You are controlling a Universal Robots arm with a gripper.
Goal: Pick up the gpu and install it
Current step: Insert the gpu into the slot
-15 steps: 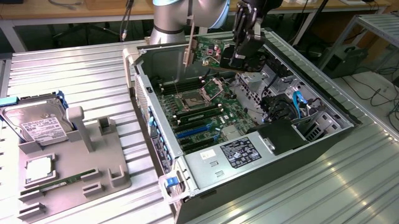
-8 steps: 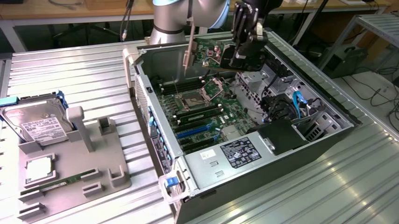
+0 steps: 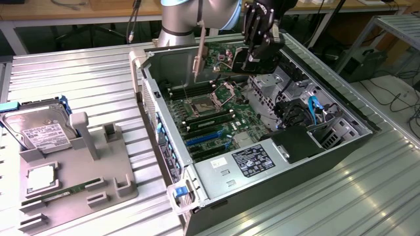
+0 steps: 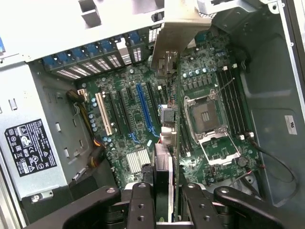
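My gripper [image 3: 253, 61] is shut on the gpu [image 3: 220, 55], a dark card held on edge above the open computer case [image 3: 341, 110]. Its long pale bracket [image 3: 196, 61] hangs down at the exterior view's left end of the card. In the wrist view the gpu [image 4: 164, 119] runs edge-on away from the black fingers [image 4: 140, 205], and its bracket [image 4: 178, 24] is at the far end. The card hovers over the motherboard [image 4: 209, 76], between the processor socket [image 4: 206, 114] and the expansion slots, beside the long blue slot [image 4: 144, 109]. It is clear of the board.
A power supply [image 3: 253, 160] with a label fills the case's near corner, and blue cables [image 3: 314, 105] cross the drive bay. On the exterior view's left a grey holder [image 3: 72, 182] carries a hard drive [image 3: 39, 130], a processor [image 3: 41, 177] and a green memory stick [image 3: 62, 193].
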